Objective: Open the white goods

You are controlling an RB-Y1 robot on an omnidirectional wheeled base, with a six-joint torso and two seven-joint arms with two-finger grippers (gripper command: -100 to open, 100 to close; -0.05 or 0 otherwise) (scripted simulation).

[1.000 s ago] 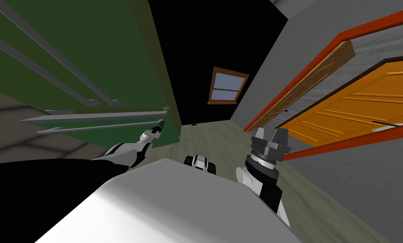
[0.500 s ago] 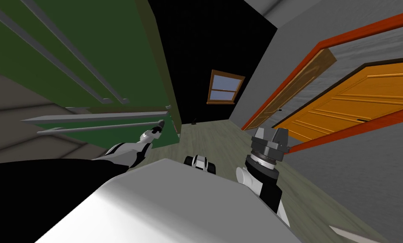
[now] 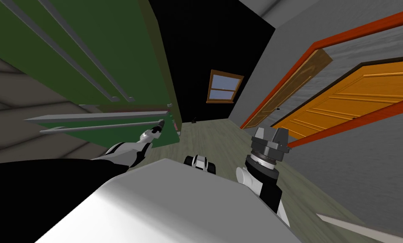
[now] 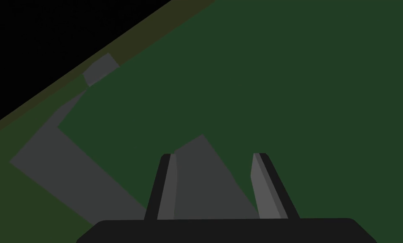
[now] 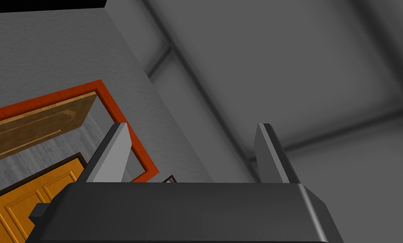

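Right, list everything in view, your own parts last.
appliance: one, dark green, on my left.
bar handles: four, grey, on the appliance's front.
black area: one, beyond the appliance.
window: one, brown-framed, ahead.
brown door: one, open in a red frame, right wall.
orange door: one, seen through the red frame.
floor: grey-green planks.
left gripper: one, fingers open at the lowest bar handle.
right gripper: one, fingers open, raised on my right.

The left forearm (image 3: 126, 152) is shelled in white with dark joints; the right wrist (image 3: 264, 157) is ringed dark grey. Light grey blade fingers (image 5: 112, 154) are set on dark boxes (image 5: 187, 211).
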